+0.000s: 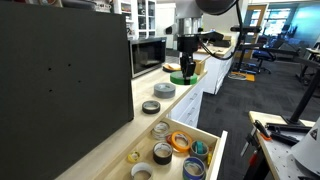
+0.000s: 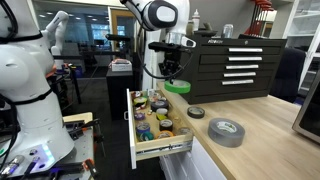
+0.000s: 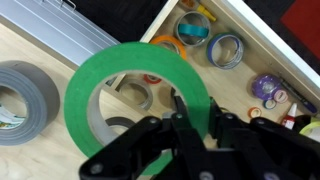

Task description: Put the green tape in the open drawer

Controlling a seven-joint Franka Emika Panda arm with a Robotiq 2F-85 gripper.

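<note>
My gripper [image 3: 196, 112] is shut on the rim of the green tape [image 3: 120, 75], a wide bright green roll held flat in the air. In both exterior views the tape [image 1: 183, 77] [image 2: 178, 87] hangs under the gripper [image 1: 186, 66] [image 2: 171, 76], above the wooden counter's edge near the open drawer [image 1: 212, 152] [image 2: 170, 148]. In the wrist view the drawer [image 3: 190, 12], with several tape rolls in it, lies below and beyond the green roll.
A big grey tape roll [image 2: 226, 131] [image 3: 22, 100] [image 1: 165, 90] and a small dark roll [image 2: 196, 112] [image 1: 151, 107] lie on the counter. A black box [image 1: 60, 80] stands on the counter. A black tool cabinet [image 2: 235, 62] stands behind.
</note>
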